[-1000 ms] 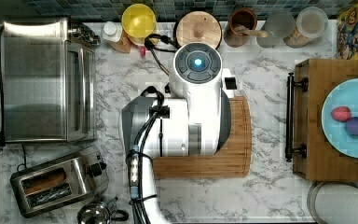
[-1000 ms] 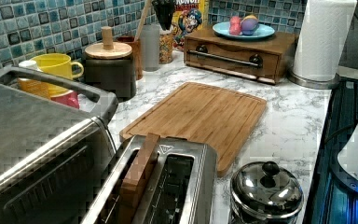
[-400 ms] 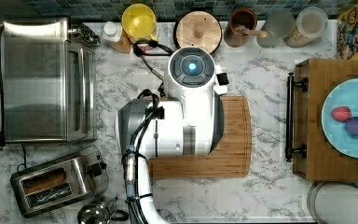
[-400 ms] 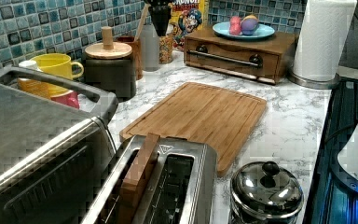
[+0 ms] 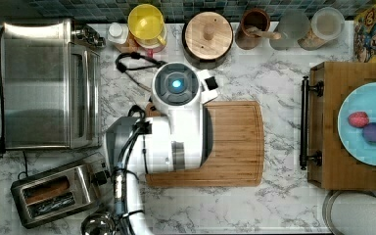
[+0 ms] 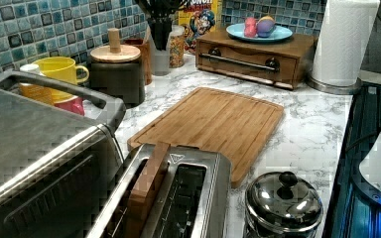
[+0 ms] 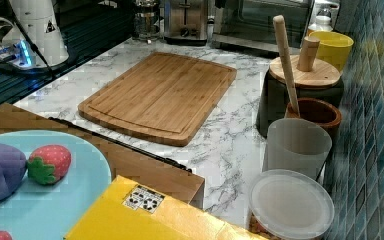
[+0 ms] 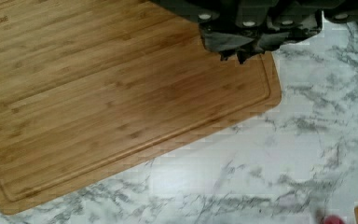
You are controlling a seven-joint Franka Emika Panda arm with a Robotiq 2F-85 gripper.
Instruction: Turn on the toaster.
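Note:
The toaster (image 5: 54, 194) is a small steel two-slot unit at the top view's lower left, with its black lever and knob (image 5: 101, 177) on the end facing the arm. A brown slice (image 6: 147, 189) stands in one slot in the left view. The toaster (image 7: 185, 19) also sits at the far end of the counter in the right view. My arm (image 5: 176, 127) hangs over the left part of the wooden cutting board (image 5: 235, 144). In the wrist view my gripper (image 8: 240, 54) is above the board's corner, with its dark fingers together, holding nothing.
A large steel toaster oven (image 5: 49, 83) stands behind the toaster. A lidded steel pot (image 6: 283, 204) sits beside the toaster. Jars, a yellow mug (image 5: 147, 22) and a lidded canister (image 5: 208, 36) line the back wall. A wooden box with a blue plate (image 5: 367, 122) is on the top view's right.
The arm's head has moved toward the top view's left and slightly down, closer to the toaster's side of the counter. Nothing on the counter has moved.

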